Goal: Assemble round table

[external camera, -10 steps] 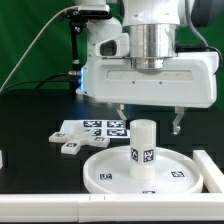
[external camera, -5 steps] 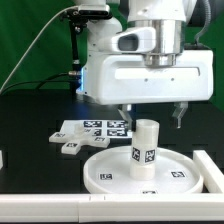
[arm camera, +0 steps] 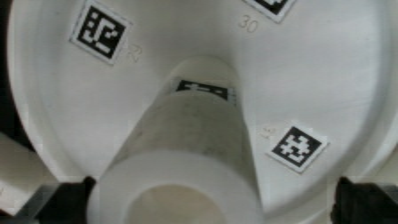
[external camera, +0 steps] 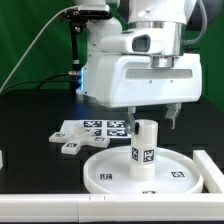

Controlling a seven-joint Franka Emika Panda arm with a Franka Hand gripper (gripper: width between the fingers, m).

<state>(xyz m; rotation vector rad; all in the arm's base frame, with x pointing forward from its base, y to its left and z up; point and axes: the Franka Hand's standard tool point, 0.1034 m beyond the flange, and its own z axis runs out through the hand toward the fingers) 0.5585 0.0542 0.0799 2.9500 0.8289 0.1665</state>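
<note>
The round table's white disc (external camera: 103, 172) lies flat on the black table, with square tags on its face. The short white cylindrical leg (external camera: 146, 150) stands almost upright in the disc's central hub and carries a tag on its side. My gripper (external camera: 151, 119) hangs just above the leg's top, open and empty, with one finger on each side of it. In the wrist view the leg (arm camera: 187, 150) rises from the disc (arm camera: 71, 110) toward the camera. The dark fingertips (arm camera: 61, 203) flank the leg's top end, with the left one touching it. The small base piece lies behind the disc at the left.
The marker board (external camera: 88, 131) lies behind the disc toward the exterior view's left. A white rail (external camera: 60, 207) runs along the front edge. A white block (external camera: 209, 166) stands at the disc's right. A small white piece (external camera: 2, 158) sits at the left edge.
The hand has turned at the wrist and shifted a little over the leg. Its fingers now sit closer to the leg's top. The leg's top has tipped slightly to the right; the disc has not moved.
</note>
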